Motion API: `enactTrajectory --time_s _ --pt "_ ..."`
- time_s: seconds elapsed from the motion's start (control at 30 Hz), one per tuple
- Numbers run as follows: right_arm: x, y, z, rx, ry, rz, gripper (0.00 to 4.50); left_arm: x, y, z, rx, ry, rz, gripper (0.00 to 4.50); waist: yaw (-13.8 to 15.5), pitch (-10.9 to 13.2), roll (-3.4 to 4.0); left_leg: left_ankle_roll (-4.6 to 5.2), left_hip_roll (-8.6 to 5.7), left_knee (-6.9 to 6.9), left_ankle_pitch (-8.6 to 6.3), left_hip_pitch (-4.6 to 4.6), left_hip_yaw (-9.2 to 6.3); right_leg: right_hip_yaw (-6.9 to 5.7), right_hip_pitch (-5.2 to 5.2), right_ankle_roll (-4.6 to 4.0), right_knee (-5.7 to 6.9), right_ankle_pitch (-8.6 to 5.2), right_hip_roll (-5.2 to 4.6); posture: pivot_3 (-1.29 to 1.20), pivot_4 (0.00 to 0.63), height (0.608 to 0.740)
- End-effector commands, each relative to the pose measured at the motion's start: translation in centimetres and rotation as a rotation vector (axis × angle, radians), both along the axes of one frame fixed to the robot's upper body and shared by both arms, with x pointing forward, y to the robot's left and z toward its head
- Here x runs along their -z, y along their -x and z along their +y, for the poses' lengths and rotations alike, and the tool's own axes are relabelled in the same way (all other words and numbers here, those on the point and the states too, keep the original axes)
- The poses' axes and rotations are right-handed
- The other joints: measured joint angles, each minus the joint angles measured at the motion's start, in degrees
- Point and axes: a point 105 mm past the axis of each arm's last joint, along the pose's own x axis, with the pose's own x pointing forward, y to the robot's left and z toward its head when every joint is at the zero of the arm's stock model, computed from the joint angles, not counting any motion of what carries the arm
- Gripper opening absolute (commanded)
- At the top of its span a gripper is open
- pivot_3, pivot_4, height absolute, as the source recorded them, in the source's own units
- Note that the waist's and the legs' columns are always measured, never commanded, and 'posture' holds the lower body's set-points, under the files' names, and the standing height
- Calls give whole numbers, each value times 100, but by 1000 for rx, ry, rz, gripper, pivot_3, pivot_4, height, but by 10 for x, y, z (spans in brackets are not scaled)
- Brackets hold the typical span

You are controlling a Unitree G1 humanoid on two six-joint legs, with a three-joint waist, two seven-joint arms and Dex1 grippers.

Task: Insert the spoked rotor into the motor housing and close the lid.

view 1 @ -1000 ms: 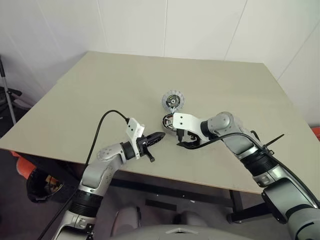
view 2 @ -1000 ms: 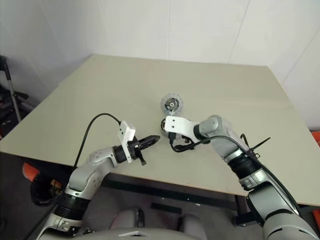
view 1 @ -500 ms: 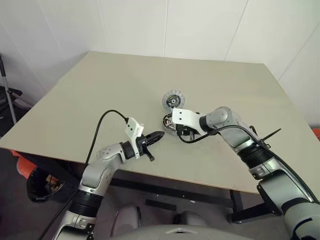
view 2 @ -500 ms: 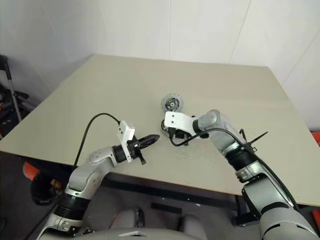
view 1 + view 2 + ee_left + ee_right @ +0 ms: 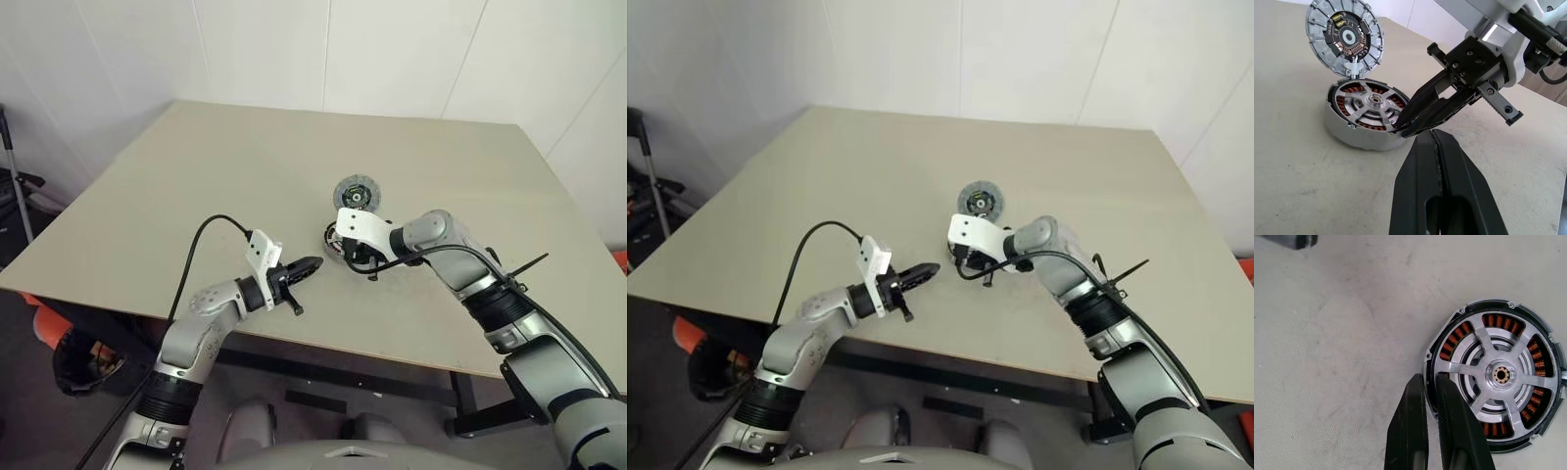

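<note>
Pinching the motor housing [image 5: 1496, 382] rim, the right claw [image 5: 1430, 382] is nearly closed; left claw [image 5: 1436, 147] pressed together.

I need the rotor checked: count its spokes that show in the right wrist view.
6 spokes show on the spoked rotor, seated in the motor housing: fanning out from the hub.
</note>
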Motion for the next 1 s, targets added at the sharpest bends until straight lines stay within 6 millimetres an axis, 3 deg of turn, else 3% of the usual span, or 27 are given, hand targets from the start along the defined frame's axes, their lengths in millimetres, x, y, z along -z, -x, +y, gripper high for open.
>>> enactTrajectory --time_s 0.03,0.27,0.47,0.67,0.83,1.0 --pt "-37 -3 -8 68 -41 -99 16 -14 -2 -2 10 26 -42 0 5 2 2 0 -1 -1 0 -4 0 0 -3 0 -1 0 0 0 0 740" --pt "-54 20 -17 140 -49 -63 16 -14 -2 -6 31 31 -33 0 -3 3 3 0 6 -9 0 -20 2 -1 -29 1 5 0 3 0 0 740" --pt "-64 43 -4 286 -187 71 16 -15 -2 -9 41 39 -25 0 -1 5 9 -1 11 -13 1 -17 3 -1 -31 1 6 0 6 0 0 740" --pt "-75 43 2 454 -279 110 16 -16 -1 -10 41 43 -19 0 9 8 15 -35 9 -13 21 -15 3 0 -31 0 8 0 6 0 0 740" --pt "-72 38 -8 539 -311 93 16 -16 2 -10 39 45 -14 0 38 10 17 -56 2 -13 33 -14 3 4 -28 1 8 0 1 0 0 740" --pt "-63 46 -12 566 -373 141 16 -11 3 -9 35 46 0 0 43 10 18 -59 2 -22 35 -9 3 5 -28 1 8 0 2 0 0 740"
